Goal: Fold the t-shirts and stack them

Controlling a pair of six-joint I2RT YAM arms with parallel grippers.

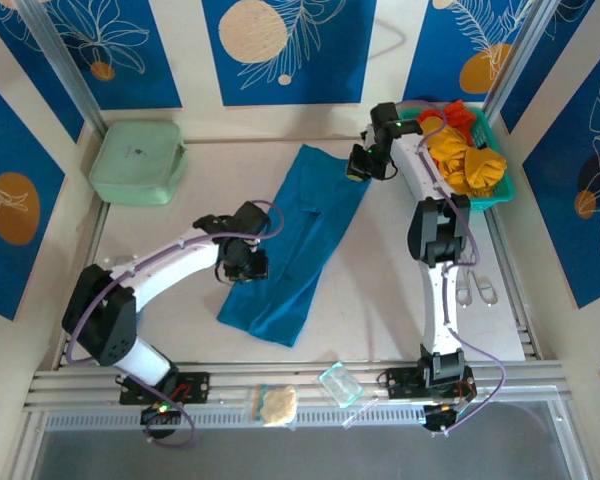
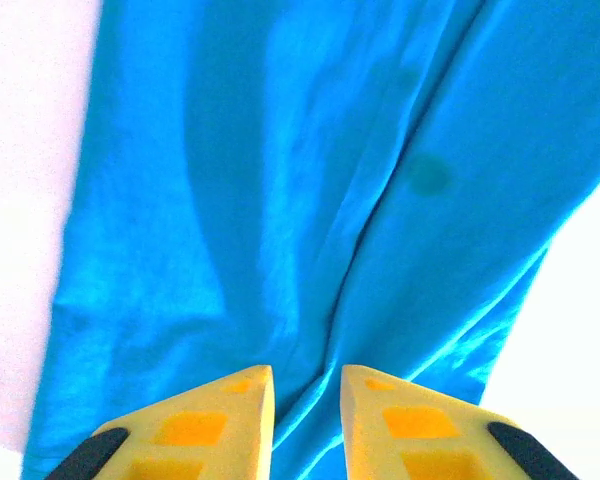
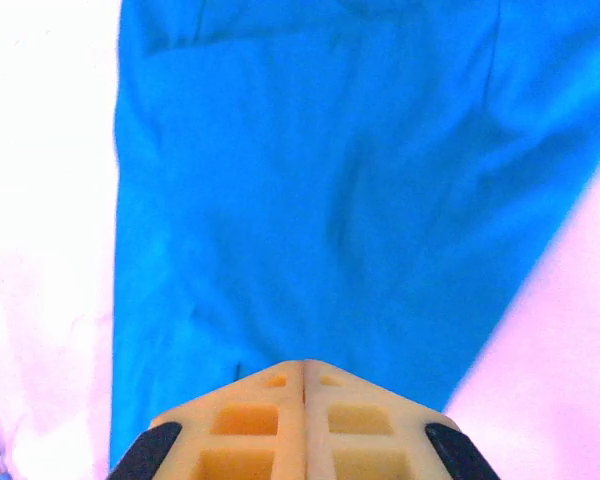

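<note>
A deep teal-blue t-shirt (image 1: 295, 245) lies as a long narrow strip slanting across the table, with creases running along it. My left gripper (image 1: 248, 265) sits over its lower left edge. In the left wrist view the fingers (image 2: 306, 385) stand a little apart, open, and a ridge of blue cloth (image 2: 280, 200) runs between them. My right gripper (image 1: 360, 165) hovers at the strip's far right end. Its fingers (image 3: 303, 365) are pressed together over the blue cloth (image 3: 330, 200), with nothing visibly pinched. Yellow-orange t-shirts (image 1: 470, 160) and a red one (image 1: 458, 112) are heaped in the basket.
The teal mesh basket (image 1: 502, 195) stands at the back right, close to the right arm. A pale green zip case (image 1: 137, 162) rests at the back left. By the front rail lie a small beige lump (image 1: 277, 404) and a clear plastic piece (image 1: 340, 383).
</note>
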